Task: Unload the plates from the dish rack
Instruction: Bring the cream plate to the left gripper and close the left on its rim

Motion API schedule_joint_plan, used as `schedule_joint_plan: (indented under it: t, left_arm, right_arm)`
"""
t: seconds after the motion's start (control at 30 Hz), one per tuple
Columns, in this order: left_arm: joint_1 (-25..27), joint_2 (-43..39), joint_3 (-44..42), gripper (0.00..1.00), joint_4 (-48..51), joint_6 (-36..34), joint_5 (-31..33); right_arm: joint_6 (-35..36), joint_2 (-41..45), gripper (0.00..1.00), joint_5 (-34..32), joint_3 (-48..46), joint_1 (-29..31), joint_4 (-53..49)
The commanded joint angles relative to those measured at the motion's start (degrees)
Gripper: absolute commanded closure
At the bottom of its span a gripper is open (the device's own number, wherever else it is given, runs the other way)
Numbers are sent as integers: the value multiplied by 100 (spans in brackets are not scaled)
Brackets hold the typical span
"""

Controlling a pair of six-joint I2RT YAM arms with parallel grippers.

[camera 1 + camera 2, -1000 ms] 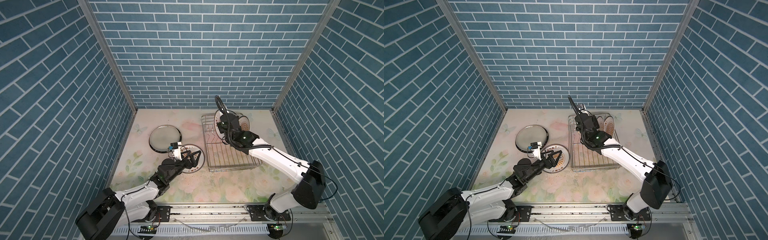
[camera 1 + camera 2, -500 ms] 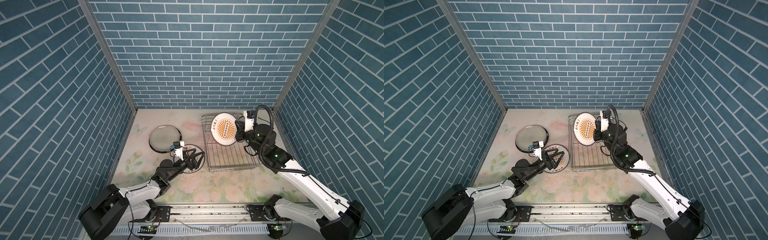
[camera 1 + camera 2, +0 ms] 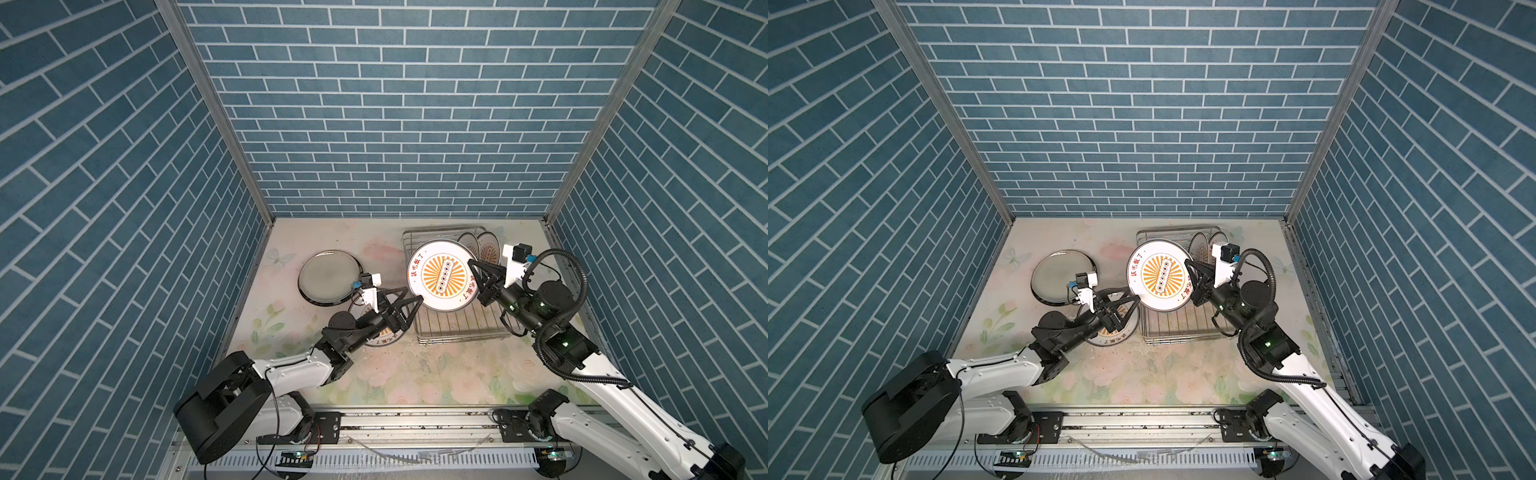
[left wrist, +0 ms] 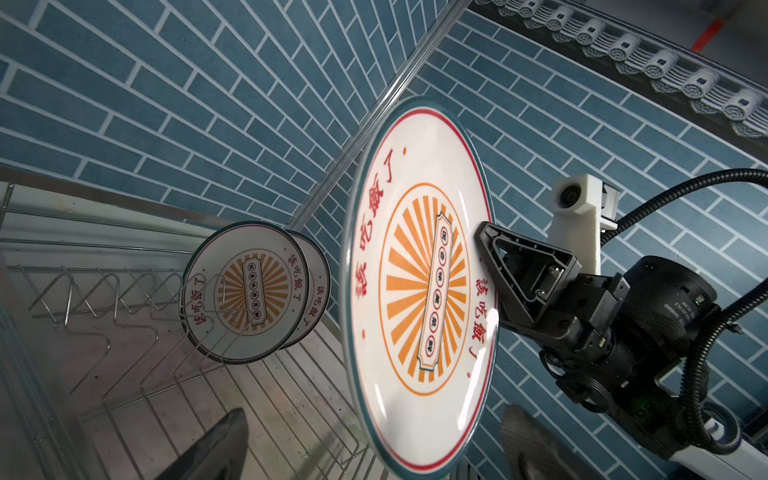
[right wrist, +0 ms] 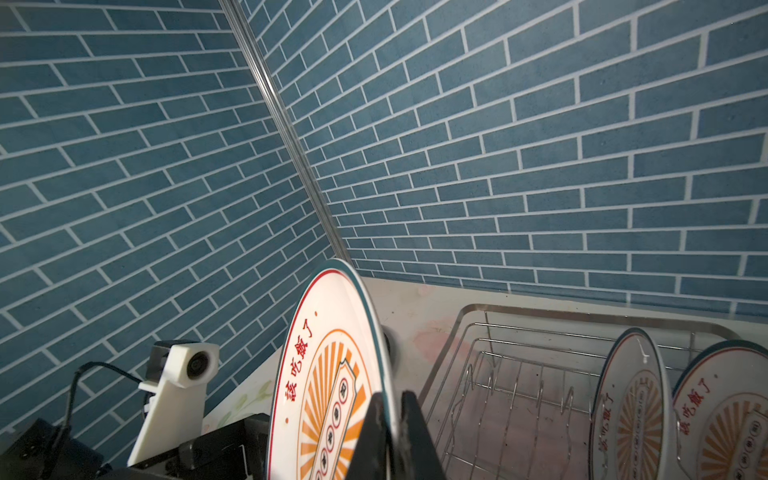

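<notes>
My right gripper (image 3: 473, 266) (image 5: 390, 411) is shut on the rim of a white plate with an orange sunburst centre (image 3: 442, 276) (image 3: 1160, 276). It holds the plate upright above the near left part of the dish rack (image 3: 457, 340) (image 3: 1179, 337). My left gripper (image 3: 413, 311) (image 4: 374, 440) is open, and the plate's (image 4: 419, 291) lower rim sits between its fingers without touching them. Two more sunburst plates (image 3: 478, 246) (image 4: 245, 291) stand in the rack's far prongs.
A dark-rimmed grey plate (image 3: 329, 276) (image 3: 1063, 276) lies flat on the floral table left of the rack. Another sunburst plate (image 3: 386, 337) (image 3: 1113, 336) lies on the table under my left wrist. Blue brick walls enclose three sides.
The right arm has swung the plate to face-on and nearer to me. My left gripper has risen from well above the table plate and reached to the held plate's rim.
</notes>
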State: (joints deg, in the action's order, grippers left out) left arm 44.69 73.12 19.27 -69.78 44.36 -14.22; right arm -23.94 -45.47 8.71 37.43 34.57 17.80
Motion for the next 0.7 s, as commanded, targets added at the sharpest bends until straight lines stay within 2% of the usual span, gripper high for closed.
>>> schedule_joint_plan:
  t: [0.0,0.07,0.13,0.2,0.27,0.37,0.67]
  left_arm:
    - [31,19,107,16,-272,28,95]
    - [51,-15,74,25,-168,57,249]
    - [75,-54,51,25,-121,74,360]
    - [88,-95,100,32,-12,74,363]
    - [110,-81,153,35,39,102,362]
    - [119,-48,174,48,-13,143,361]
    - [128,-338,141,73,459,109,577]
  right_arm:
    - [-486,126,100,350,-102,-29,817]
    - [-488,127,100,375,-133,-29,840]
    - [-480,114,100,361,-142,-34,841]
    - [-480,38,100,397,-86,-29,794]
    - [-522,-62,100,525,-72,-25,906]
    - [-558,-137,100,643,-52,-33,930]
    - [-540,-272,100,597,-36,-33,954]
